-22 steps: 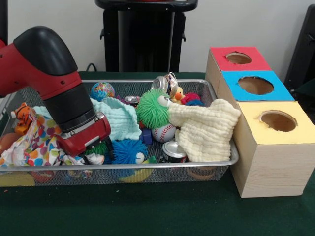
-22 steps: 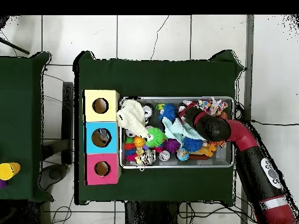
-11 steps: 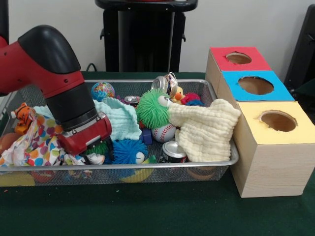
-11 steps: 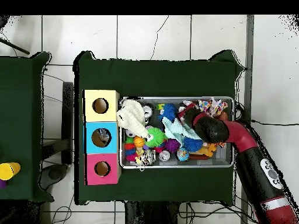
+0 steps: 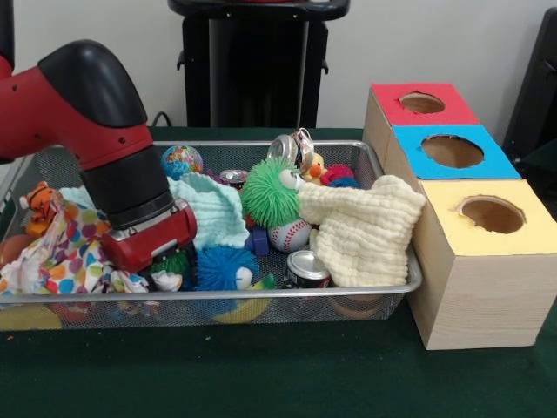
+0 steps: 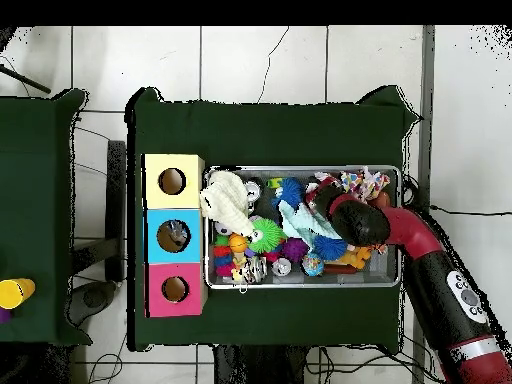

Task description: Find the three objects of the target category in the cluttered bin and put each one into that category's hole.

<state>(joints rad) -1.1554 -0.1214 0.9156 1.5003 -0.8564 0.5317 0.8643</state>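
Observation:
My gripper (image 5: 155,254) is down in the wire mesh bin (image 5: 365,292), at its left part in the front view. Its red end presses into the clutter between the polka-dot cloth (image 5: 61,252) and the mint cloth (image 5: 209,209), and its tip is hidden. Right beside it lies a blue spiky ball (image 5: 222,268). A green spiky ball (image 5: 268,192), a baseball (image 5: 289,235), a silver can (image 5: 306,268) and a pale yellow cloth (image 5: 361,228) lie further right. The overhead view shows the gripper (image 6: 327,213) over the bin's right half.
Three wooden boxes stand beside the bin, each with a round hole: red top (image 5: 422,103), blue top (image 5: 451,151), yellow top (image 5: 493,214). Also in the bin are a globe ball (image 5: 180,160), a tiger toy (image 5: 39,205), another can (image 5: 285,146) and a rubber duck (image 5: 313,165).
The arm has shifted slightly to the right in the front view and stayed down in the clutter. The objects have hardly moved.

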